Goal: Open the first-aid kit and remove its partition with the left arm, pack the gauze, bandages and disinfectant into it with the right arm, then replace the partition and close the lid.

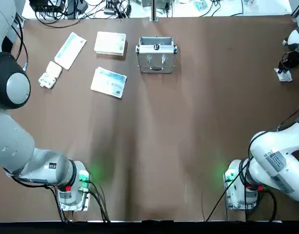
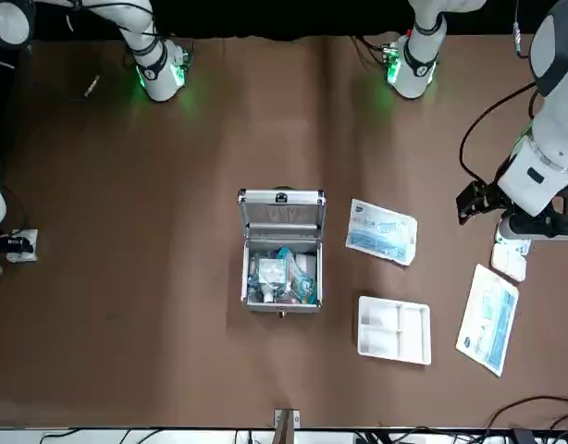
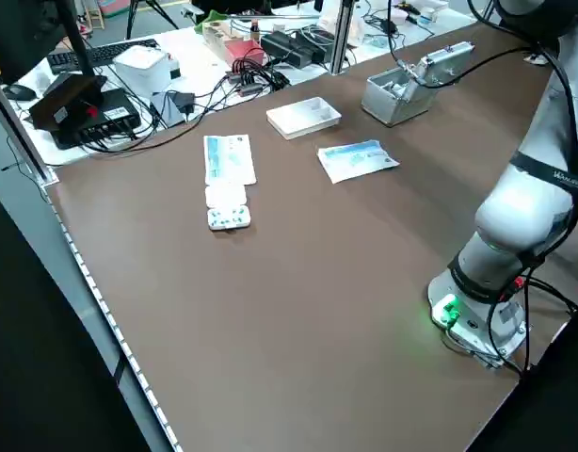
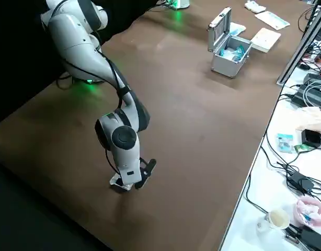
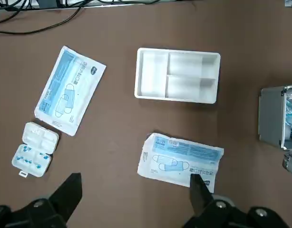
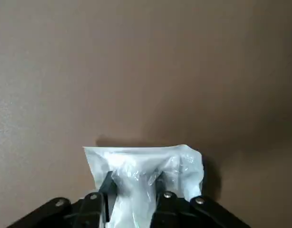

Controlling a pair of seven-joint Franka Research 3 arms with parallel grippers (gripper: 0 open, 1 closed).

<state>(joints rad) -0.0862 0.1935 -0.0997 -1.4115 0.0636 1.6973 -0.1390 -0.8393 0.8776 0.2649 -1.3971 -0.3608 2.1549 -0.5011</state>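
Top view: the first-aid kit [image 1: 156,53] stands at upper centre with its lid [image 1: 156,44] up. The right gripper [image 1: 285,73] is low at the right edge, so the kit lies well apart to its left.

Front view: the partition [image 2: 393,328] lies lower right of the kit – out, on the table.

Right wrist view: the jaws pinch a white plastic packet [image 6: 146,166], short edge first.

Left wrist view: the left gripper [image 5: 134,194] is spread and empty – the nearer one to the partition.

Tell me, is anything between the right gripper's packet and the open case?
Nothing visible: bare table separates the right gripper and its plastic packet from the first-aid kit; the lid stands open, the partition lies on the far side.
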